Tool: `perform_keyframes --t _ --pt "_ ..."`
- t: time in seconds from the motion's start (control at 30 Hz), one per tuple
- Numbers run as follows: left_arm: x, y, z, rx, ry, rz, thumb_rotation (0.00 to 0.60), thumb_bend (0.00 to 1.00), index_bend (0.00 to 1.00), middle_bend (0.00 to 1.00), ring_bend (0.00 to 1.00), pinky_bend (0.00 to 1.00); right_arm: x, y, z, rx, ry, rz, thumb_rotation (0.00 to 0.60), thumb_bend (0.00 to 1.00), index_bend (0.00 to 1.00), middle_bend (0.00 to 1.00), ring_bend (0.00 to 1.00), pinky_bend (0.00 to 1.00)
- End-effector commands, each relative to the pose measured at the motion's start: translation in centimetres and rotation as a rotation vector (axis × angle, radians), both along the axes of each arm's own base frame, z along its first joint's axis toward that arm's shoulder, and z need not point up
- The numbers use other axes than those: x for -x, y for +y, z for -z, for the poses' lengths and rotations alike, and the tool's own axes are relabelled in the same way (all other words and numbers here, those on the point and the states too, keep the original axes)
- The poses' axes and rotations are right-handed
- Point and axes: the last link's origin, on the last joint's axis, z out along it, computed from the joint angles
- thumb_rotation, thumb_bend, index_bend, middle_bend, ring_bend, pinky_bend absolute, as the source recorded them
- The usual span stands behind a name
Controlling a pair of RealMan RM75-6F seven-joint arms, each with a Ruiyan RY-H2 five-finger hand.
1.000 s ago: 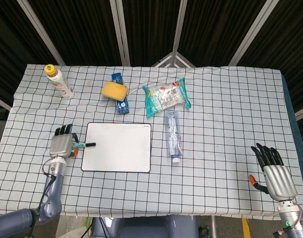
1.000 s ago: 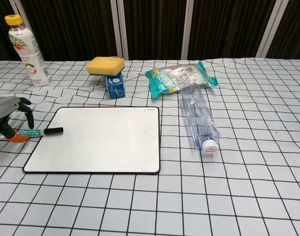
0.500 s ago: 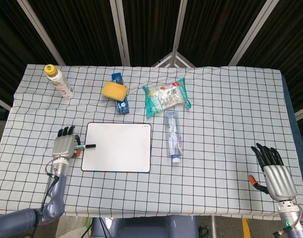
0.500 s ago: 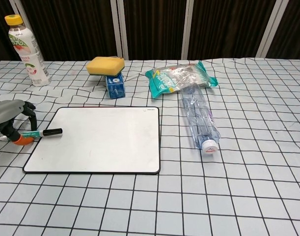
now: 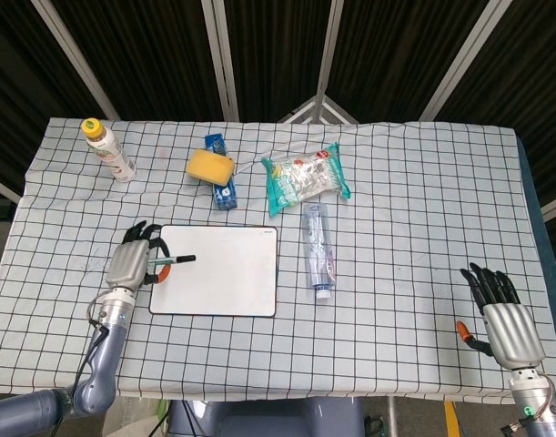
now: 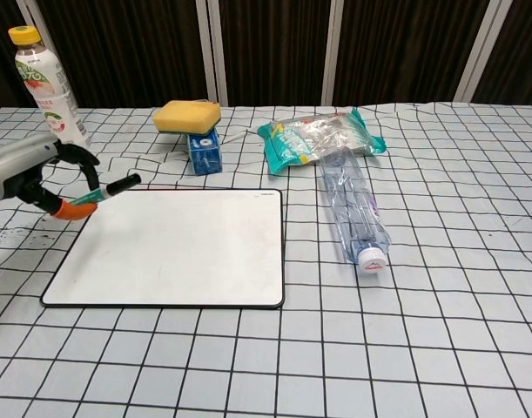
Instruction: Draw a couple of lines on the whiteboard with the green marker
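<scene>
The whiteboard (image 5: 218,269) (image 6: 174,246) lies flat on the checked cloth, its white surface unmarked. My left hand (image 5: 134,265) (image 6: 29,174) grips the green marker (image 5: 173,261) (image 6: 109,190) at the board's left edge. The marker's black capped end points right and upward, lifted above the board's top left corner. My right hand (image 5: 503,318) rests open near the table's front right corner, far from the board; the chest view does not show it.
A clear water bottle (image 5: 318,248) (image 6: 353,205) lies right of the board. Behind it sit a snack bag (image 5: 305,179) (image 6: 320,138), a yellow sponge on a blue box (image 5: 212,167) (image 6: 190,122), and a drink bottle (image 5: 108,149) (image 6: 48,87) at the far left.
My left hand has lifted the marker off the cloth and moved it right and away from me, so its capped end now hangs over the board's top left corner. The right hand stayed put.
</scene>
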Motion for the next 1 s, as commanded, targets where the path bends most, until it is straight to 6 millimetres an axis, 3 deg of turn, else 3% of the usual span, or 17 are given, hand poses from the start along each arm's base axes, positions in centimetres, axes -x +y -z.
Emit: perform_keyframes --t 0.03,0.2,0.47,0.73,1.0 --pt "-3.0 0.3 0.2 0.027 -0.303 0.091 0.600 0.56 0.65 0.14 0.00 0.00 0.0 0.0 0.0 0.001 -0.001 0.001 0.600 0.35 0.00 0.00 0.00 0.00" --pt "-4.2 0.8 1.7 0.061 -0.418 0.138 0.600 0.56 0.66 0.16 0.02 0.10 0.1 -0.1 -0.1 0.002 -0.006 0.006 0.600 0.35 0.00 0.00 0.00 0.00" --pt "-6.2 1.5 5.0 0.119 -0.569 0.125 0.600 0.56 0.67 0.18 0.02 0.10 0.2 -0.2 -0.1 0.001 -0.016 0.016 0.600 0.35 0.00 0.00 0.00 0.00" --pt "-6.8 1.5 7.2 0.152 -0.586 0.122 0.600 0.56 0.67 0.18 0.02 0.10 0.2 -0.3 -0.2 0.000 -0.025 0.021 0.600 0.35 0.00 0.00 0.00 0.00" --pt "-6.9 1.7 8.1 0.160 -0.579 0.122 0.600 0.56 0.67 0.18 0.03 0.10 0.2 -0.3 -0.2 0.000 -0.029 0.022 0.600 0.35 0.00 0.00 0.00 0.00"
